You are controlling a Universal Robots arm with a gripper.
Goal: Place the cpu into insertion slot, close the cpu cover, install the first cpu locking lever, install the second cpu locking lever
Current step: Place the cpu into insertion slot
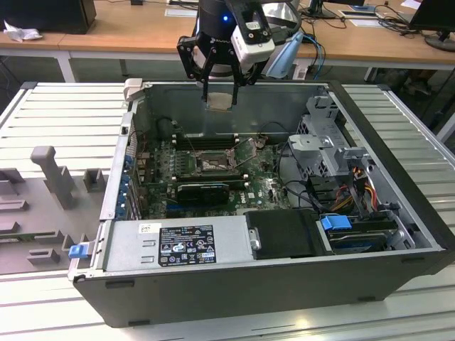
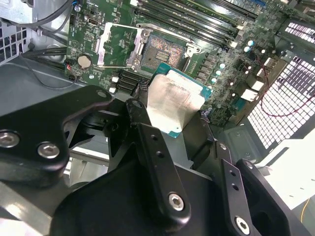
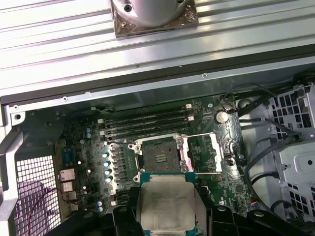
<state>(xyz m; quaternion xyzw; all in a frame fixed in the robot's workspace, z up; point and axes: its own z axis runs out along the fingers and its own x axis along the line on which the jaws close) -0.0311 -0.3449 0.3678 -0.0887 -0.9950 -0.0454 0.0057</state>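
Your black gripper [image 1: 220, 91] is clamped on the small silvery-grey square cpu [image 3: 167, 206], held above the open dark grey computer case [image 1: 284, 291] near its far wall. The dark-pinned square insertion slot [image 3: 160, 157] lies bare, with the thin silvery cpu cover [image 3: 217, 152] swung open beside it: all four steps remain. Long black RAM slots [image 3: 142, 123] flank one socket edge; overhead is free

Hidden behind the black fingers [image 2: 147, 137] of the gripper [image 2: 171, 118], clamped on the chip, in the second wrist view: the near corner and lower edge of the cpu [image 2: 177, 96]. Cut off by the picture's edge in the first wrist view: the chip's near side. Too small to make out in the exterior view: the pin field of the insertion slot [image 1: 212, 163]. Cropped at the top edge there: the arm [image 1: 213, 18] above the wrist.
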